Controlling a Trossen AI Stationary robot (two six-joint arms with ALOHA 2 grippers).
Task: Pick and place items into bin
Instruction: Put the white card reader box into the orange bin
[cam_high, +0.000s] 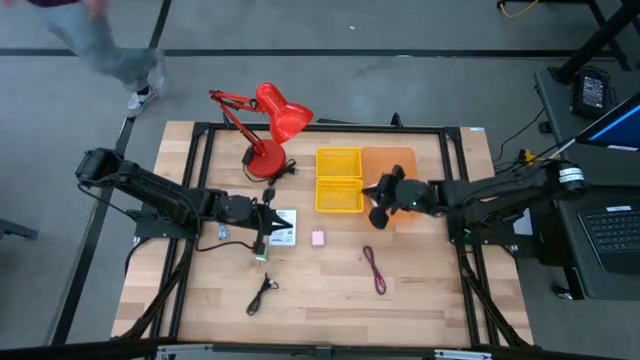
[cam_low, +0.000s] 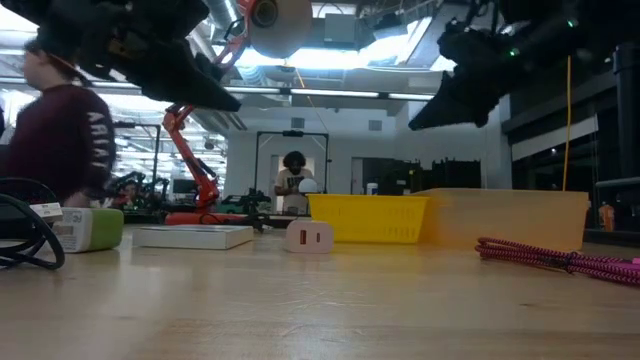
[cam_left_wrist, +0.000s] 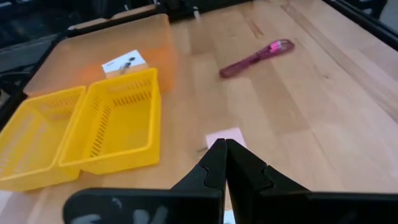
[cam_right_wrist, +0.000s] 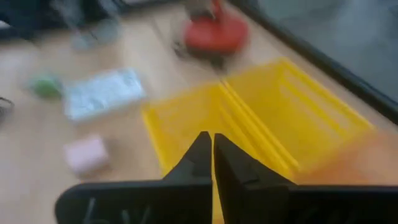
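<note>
So at this point my right gripper (cam_high: 375, 197) was hanging above the table right at the seam between the two yellow slotted plastic baskets (cam_high: 339, 181) and the translucent orange bin (cam_high: 400, 160), fingers pressed flat together with nothing between them as far as I could tell. The wrist view was pretty smeared, so I wouldn't swear to it. One white printed packet (cam_left_wrist: 124, 63) was already lying inside the orange bin, which is probably why that arm sat where it did. My left gripper (cam_high: 262, 237) was also pinched closed and empty, raised over the other flat white printed packet (cam_high: 281, 227), with the small green piece (cam_high: 260, 260) just beside it on the wood. The tiny pink block (cam_high: 318, 238) sat alone between my two arms, near the front of the baskets, so an easy reach for either side. The maroon braided cord (cam_high: 375, 269) lay stretched out further toward the front edge, and the black coiled cord (cam_high: 262, 292) was well apart from it on the left. The red desk lamp (cam_high: 268, 125) stood at the back, out of the way. I'd say most of the job was still ahead.
</note>
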